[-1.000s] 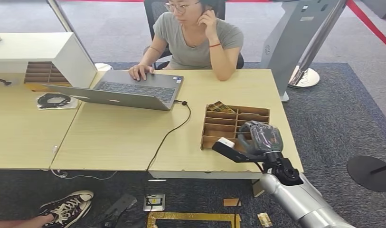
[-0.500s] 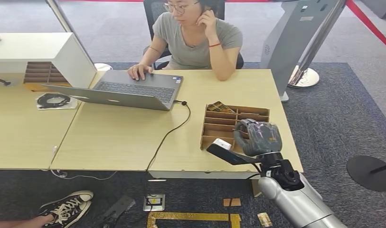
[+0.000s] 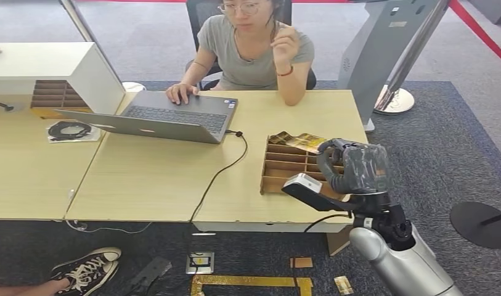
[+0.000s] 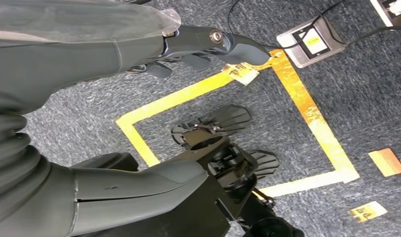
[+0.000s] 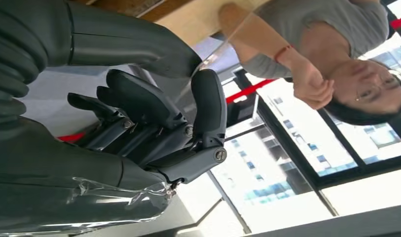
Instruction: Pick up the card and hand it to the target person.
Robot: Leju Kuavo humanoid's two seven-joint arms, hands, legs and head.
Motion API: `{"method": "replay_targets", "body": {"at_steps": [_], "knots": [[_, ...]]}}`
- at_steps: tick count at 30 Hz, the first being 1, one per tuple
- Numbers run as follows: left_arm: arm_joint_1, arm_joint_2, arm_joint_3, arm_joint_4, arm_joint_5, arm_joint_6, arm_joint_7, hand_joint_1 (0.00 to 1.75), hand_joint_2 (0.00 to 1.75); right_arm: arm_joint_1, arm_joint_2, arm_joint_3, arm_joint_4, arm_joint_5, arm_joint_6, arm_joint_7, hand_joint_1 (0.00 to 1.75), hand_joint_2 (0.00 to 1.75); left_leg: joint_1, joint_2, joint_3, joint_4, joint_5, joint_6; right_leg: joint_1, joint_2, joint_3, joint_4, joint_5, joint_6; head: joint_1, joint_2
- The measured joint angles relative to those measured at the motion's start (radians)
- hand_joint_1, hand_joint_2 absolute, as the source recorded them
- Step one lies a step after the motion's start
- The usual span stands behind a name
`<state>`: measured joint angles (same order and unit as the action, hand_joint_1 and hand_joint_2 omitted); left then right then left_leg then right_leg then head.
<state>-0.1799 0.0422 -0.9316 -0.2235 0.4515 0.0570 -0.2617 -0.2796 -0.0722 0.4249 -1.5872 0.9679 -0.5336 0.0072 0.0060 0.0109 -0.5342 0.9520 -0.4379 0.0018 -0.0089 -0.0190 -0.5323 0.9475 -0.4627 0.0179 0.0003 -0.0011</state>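
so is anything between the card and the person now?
Nothing visible. The right hand pinches the card above the far edge of the cardboard organizer. Bare table lies between it and the person. The laptop and its cable sit off to the left.

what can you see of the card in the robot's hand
The card is thin, flat and golden-brown with a glossy, dark-patterned face. The right hand pinches one end, holding it roughly level above the far edge of the cardboard tray, its free end pointing left. In the right wrist view it can't be made out.
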Motion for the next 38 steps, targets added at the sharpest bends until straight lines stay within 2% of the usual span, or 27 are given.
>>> {"method": "replay_targets", "body": {"at_steps": [5,9,17,22,31,33,35,37,38], "knots": [[-0.003,-0.001,0.0,0.0,-0.017,-0.006,-0.001,0.0,1.75,-0.042,-0.013,-0.01,-0.026,0.015,0.03,-0.001,1.75,1.75,0.0,0.0,0.0,0.0,0.0,0.0,0.0,0.0,0.0,0.0,0.0,0.0,0.0,0.0],[-0.016,-0.005,0.0,0.0,-0.039,-0.017,0.008,0.0,1.75,-0.13,-0.014,-0.005,0.019,0.022,0.042,-0.016,1.75,1.75,0.0,0.0,0.0,0.0,0.001,0.0,0.0,0.0,0.0,0.0,0.001,0.0,0.0,0.0],[-0.051,-0.019,-0.002,0.0,-0.074,-0.035,0.031,0.0,1.75,-0.361,-0.011,0.012,0.267,-0.011,0.05,-0.031,1.75,1.75,0.0,-0.001,-0.001,0.0,0.001,0.0,0.0,-0.001,0.001,0.001,0.002,0.001,0.0,0.0],[-0.065,-0.025,-0.003,0.0,-0.083,-0.039,0.04,0.0,1.75,-0.485,0.008,0.028,0.45,-0.016,0.052,-0.021,1.75,1.75,0.0,-0.001,-0.002,0.001,0.001,0.0,0.0,-0.002,0.0,0.001,0.002,0.001,0.0,0.0],[-0.072,-0.029,-0.004,0.0,-0.081,-0.04,0.048,0.0,1.75,-0.633,0.071,0.083,0.753,0.034,0.09,0.031,1.75,1.75,0.0,-0.002,-0.002,0.0,0.001,0.0,0.0,-0.002,0.0,0.001,0.002,0.001,-0.001,0.0],[-0.072,-0.029,-0.004,0.0,-0.079,-0.04,0.048,0.0,1.75,-0.653,0.083,0.096,0.802,0.047,0.111,0.042,1.65,1.75,0.0,-0.002,-0.002,0.0,0.001,0.0,0.0,-0.002,0.0,0.001,0.002,0.001,0.0,0.0],[-0.071,-0.029,-0.004,0.0,-0.077,-0.04,0.047,0.0,1.75,-0.67,0.094,0.108,0.839,0.058,0.129,0.045,0.78,1.75,0.0,-0.002,-0.002,0.001,0.001,0.0,0.0,-0.002,0.0,0.001,0.002,0.001,0.0,0.0],[-0.071,-0.029,-0.004,0.0,-0.073,-0.039,0.046,0.0,1.75,-0.683,0.104,0.119,0.872,0.058,0.151,0.038,0.0,1.75,0.0,-0.002,-0.002,0.001,0.001,0.0,0.0,-0.002,0.0,0.001,0.002,0.001,0.0,0.0],[-0.071,-0.029,-0.004,0.0,-0.072,-0.039,0.045,0.0,1.75,-0.686,0.106,0.121,0.88,0.057,0.157,0.035,0.0,1.75,0.0,-0.002,-0.002,0.001,0.001,0.0,0.0,-0.002,0.0,0.001,0.002,0.001,0.0,0.0]]}}
